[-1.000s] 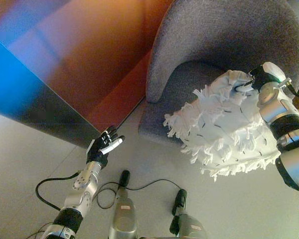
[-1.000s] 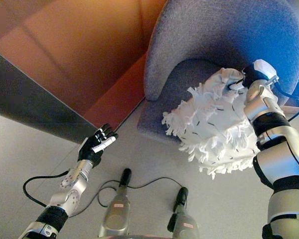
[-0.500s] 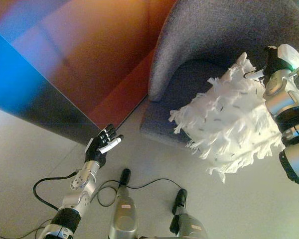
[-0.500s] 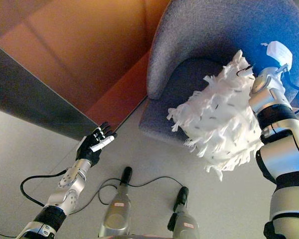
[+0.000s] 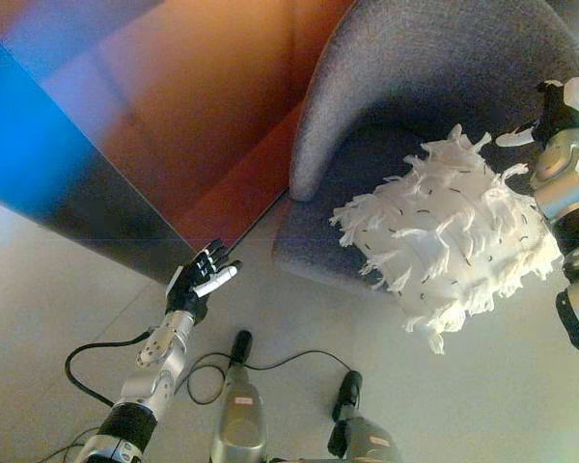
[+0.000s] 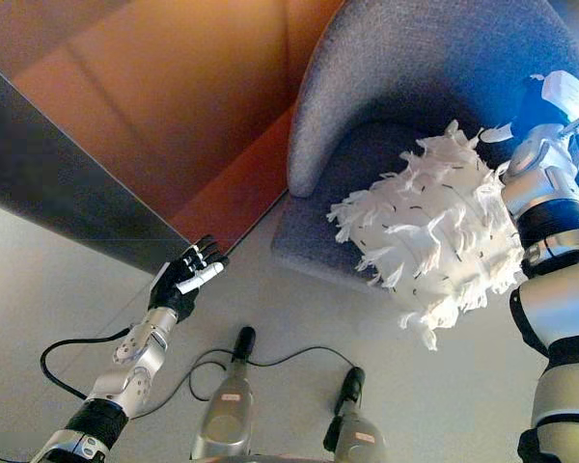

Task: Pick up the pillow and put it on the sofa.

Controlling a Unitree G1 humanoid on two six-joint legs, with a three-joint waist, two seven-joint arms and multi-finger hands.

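Observation:
The white fringed pillow [image 5: 454,236] lies on the front of the grey sofa's seat [image 5: 367,159] and hangs partly over its front edge. My right hand [image 5: 545,121] is at the far right, just above and behind the pillow's top corner. Its fingers are spread and hold nothing; one white fingertip [image 6: 497,133] points toward the pillow. My left hand [image 5: 199,282] is open and empty, low at the left, above the floor and well clear of the sofa. The sofa's curved grey back [image 5: 434,58] rises behind the pillow.
An orange-brown wall panel [image 5: 183,106] with a dark band [image 5: 96,207] along its foot stands to the left of the sofa. Pale floor [image 5: 482,386] spreads in front of the sofa.
My right hand has let go of the pillow and drawn up to the right. The pillow has settled lower onto the seat. The left hand has stayed put.

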